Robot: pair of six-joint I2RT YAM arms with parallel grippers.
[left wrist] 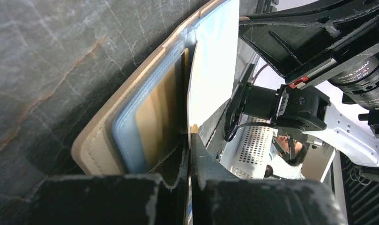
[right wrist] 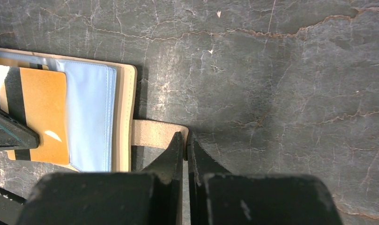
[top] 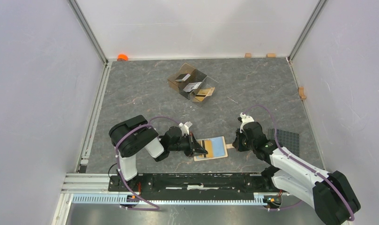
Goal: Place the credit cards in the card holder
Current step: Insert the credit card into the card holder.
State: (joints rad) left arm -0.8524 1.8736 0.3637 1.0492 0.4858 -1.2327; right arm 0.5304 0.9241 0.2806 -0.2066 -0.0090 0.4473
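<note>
A motor (left wrist: 360, 77) at the left wrist view's upper right read "DAMIAO". The left pincer (left wrist: 189, 140), narrow, seemingly gripped 1 orange-gold credit card (right wrist: 44, 112) over the open card holder (top: 218, 146), lower centre overhead. The right wrist and overhead views showed the right pincer (right wrist: 184, 140) pinching its snap tab (right wrist: 152, 133).

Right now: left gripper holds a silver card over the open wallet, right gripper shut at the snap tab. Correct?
Not silver: the credit card in the left gripper is orange-gold with a dark stripe, per the right wrist view. Rest holds: card holder open, right gripper shut at its snap tab.
</note>
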